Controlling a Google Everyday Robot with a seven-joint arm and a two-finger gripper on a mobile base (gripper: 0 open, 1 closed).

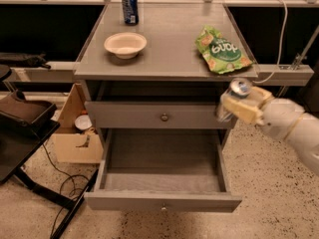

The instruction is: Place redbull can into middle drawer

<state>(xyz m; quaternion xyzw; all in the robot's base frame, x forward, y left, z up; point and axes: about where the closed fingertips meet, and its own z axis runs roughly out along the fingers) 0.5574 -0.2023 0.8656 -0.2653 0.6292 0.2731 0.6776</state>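
Observation:
My gripper (238, 106) is at the right side of the grey cabinet, level with the upper drawer front, and is shut on the redbull can (238, 89). Only the can's silver top and a bit of its body show above the cream fingers (244, 109). The can is held above the right rear corner of the middle drawer (162, 201), which is pulled fully out with its grey tray bare. The white arm (294, 128) comes in from the right.
On the cabinet top stand a wider blue can (129, 7), a cream bowl (125, 45) and a green chip bag (222, 51). The upper drawer is slightly open. A cardboard box (79, 133), a black chair and cables lie on the floor at left.

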